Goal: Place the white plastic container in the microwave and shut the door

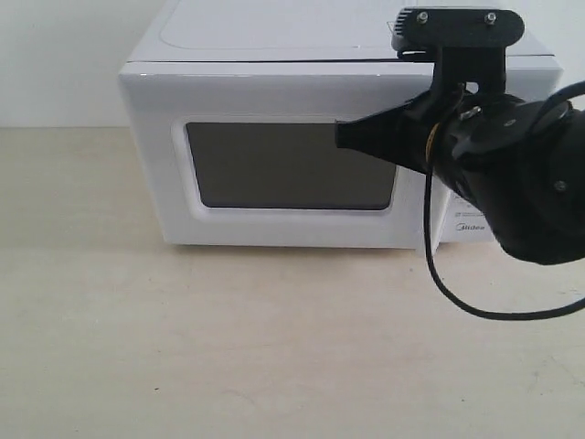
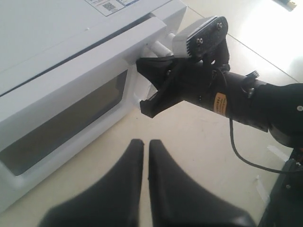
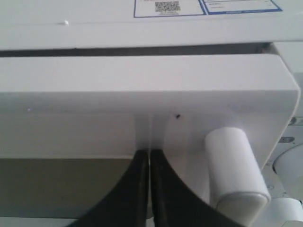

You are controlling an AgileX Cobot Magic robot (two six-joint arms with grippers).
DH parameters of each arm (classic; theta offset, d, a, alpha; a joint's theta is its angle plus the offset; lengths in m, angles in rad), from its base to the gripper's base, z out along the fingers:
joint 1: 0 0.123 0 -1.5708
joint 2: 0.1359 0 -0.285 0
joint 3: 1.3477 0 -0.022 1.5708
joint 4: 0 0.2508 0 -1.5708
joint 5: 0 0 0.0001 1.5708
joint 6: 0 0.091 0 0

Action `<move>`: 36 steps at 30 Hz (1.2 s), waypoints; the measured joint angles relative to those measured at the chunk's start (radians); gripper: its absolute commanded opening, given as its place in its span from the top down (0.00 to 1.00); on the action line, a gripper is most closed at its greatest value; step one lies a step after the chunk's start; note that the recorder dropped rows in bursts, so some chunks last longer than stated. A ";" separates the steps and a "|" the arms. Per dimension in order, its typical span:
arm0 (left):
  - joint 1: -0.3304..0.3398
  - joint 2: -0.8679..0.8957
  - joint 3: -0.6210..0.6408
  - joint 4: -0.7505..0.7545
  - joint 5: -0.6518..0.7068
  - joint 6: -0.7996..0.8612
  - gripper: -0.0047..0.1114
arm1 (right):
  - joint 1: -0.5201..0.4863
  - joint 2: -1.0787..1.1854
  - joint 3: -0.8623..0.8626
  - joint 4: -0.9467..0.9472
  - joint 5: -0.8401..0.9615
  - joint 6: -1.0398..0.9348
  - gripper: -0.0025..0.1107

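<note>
The white microwave (image 1: 274, 37) stands at the back of the table with its door (image 1: 164, 101) still slightly ajar. My right gripper (image 1: 340, 135) is shut, and its tips (image 3: 149, 152) press on the door's white frame, at the upper corner of the dark window (image 1: 283, 165) and beside the bar handle (image 3: 234, 165). My left gripper (image 2: 146, 142) is shut on nothing and hovers over the tabletop in front of the door. The white plastic container is out of view.
The beige tabletop (image 1: 228, 347) spreads out in front of the microwave. A black cable (image 1: 457, 302) hangs from the right arm (image 1: 539, 192), which covers the control panel. A round knob (image 3: 291, 163) shows beside the handle.
</note>
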 measured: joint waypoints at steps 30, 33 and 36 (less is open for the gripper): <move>0.000 -0.389 0.182 -0.043 -0.022 -0.108 0.92 | 0.274 -0.629 0.225 0.330 0.275 -0.488 0.98; 0.000 -0.453 0.274 -0.148 -0.097 -0.111 0.92 | 0.274 -0.694 0.225 0.385 0.307 -0.518 0.98; 0.000 -0.509 0.343 -0.216 -0.141 -0.111 0.92 | 0.274 -0.754 0.225 0.406 0.323 -0.525 0.98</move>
